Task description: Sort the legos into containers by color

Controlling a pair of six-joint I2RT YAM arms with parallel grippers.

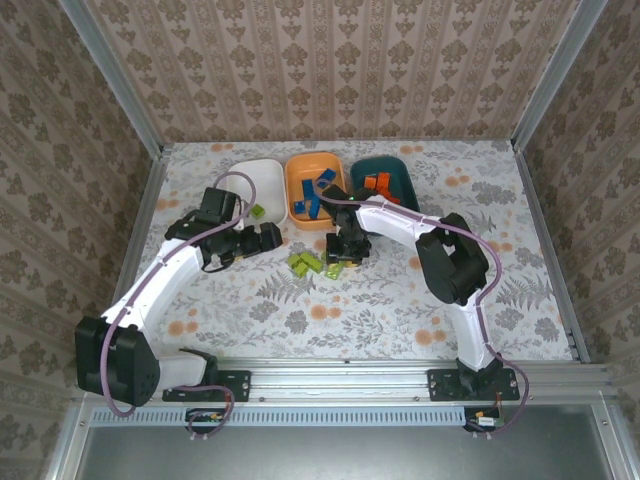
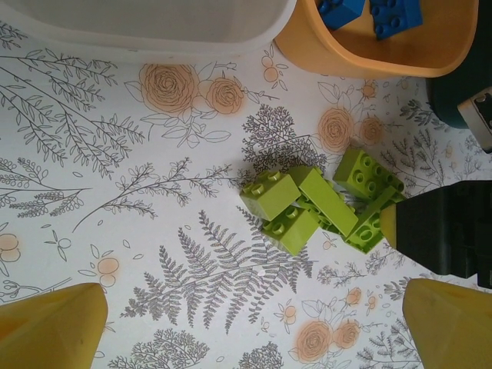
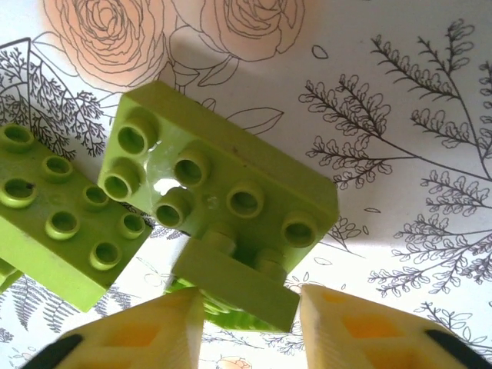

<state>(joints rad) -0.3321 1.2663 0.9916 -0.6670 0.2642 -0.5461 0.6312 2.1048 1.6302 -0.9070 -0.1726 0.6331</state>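
The right arm reaches forward with its elbow bent and its wrist tipped down. The right end effector (image 3: 250, 327) pinches the lower piece of a lime brick pair (image 3: 223, 192), and another lime brick (image 3: 61, 231) lies just beside it. The left arm stretches well above the surface (image 2: 154, 231). The left end effector (image 2: 254, 330) is spread wide and empty, with the lime legos (image 2: 307, 204) just ahead and the orange bowl (image 2: 346, 61) beyond.

Damask-papered walls (image 1: 330, 60) enclose a floral-printed table (image 1: 400, 300); aluminium rails (image 1: 350, 368) frame its edges.
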